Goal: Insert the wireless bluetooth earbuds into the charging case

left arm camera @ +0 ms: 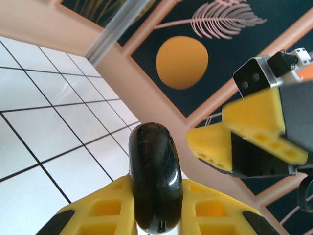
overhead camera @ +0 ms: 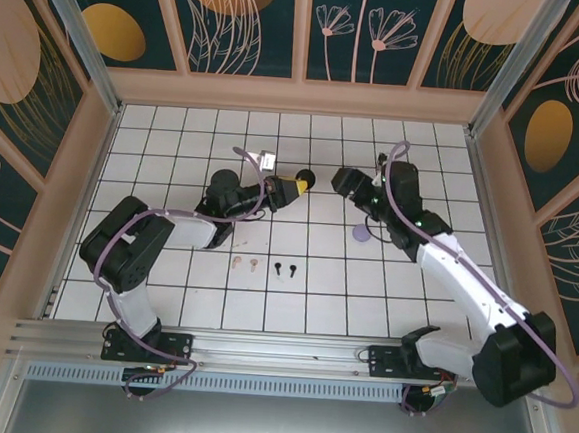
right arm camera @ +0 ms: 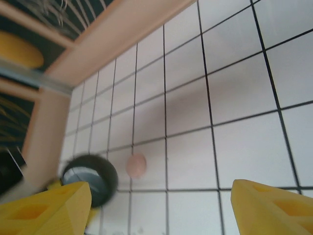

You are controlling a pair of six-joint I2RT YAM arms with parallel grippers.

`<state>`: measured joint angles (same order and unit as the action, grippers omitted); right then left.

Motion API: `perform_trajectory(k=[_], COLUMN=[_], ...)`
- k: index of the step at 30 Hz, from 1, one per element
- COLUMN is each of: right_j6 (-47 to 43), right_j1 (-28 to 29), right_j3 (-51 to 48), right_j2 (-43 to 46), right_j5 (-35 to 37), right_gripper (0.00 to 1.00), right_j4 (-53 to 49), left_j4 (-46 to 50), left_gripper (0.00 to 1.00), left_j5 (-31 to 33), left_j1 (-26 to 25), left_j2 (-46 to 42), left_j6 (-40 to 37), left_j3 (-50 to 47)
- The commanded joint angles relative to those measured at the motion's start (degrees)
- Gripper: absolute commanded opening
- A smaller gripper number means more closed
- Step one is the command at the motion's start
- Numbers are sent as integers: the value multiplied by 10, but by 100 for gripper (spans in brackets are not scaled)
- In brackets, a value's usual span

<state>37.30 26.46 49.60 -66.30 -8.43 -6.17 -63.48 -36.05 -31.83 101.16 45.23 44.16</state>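
My left gripper is shut on a black round charging case, lifted above the tiles. In the left wrist view the case stands on edge between the yellow fingers, port end nearest the camera. My right gripper faces it from the right, open and holding nothing; its yellow fingers hang close to the case. In the right wrist view the case sits blurred by the left fingertip. Two pink earbuds and two black earbuds lie on the tiles nearer the arm bases.
A lavender round case lies on the tiles under the right arm. A pink round case rests on the floor beyond the black case. Peach walls with patterned panels enclose the tiled floor.
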Motion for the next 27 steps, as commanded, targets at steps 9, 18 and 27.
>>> perform_trajectory(k=[9,18,27], right_j6=[-146,-146,-141], right_j1=[-6,6,4], right_j3=[-76,-54,-68], right_j2=[12,-40,-70], right_j5=[-199,-194,-163], right_gripper=[74,73,68], right_j4=[141,157,163], left_j4=[84,96,98], left_gripper=[0,0,0], left_j5=[-141,-162,-170], left_j1=[0,-1,0], left_j2=[-26,-26,-50], left_j6=[-37,-39,-41], left_j3=[21,33,37])
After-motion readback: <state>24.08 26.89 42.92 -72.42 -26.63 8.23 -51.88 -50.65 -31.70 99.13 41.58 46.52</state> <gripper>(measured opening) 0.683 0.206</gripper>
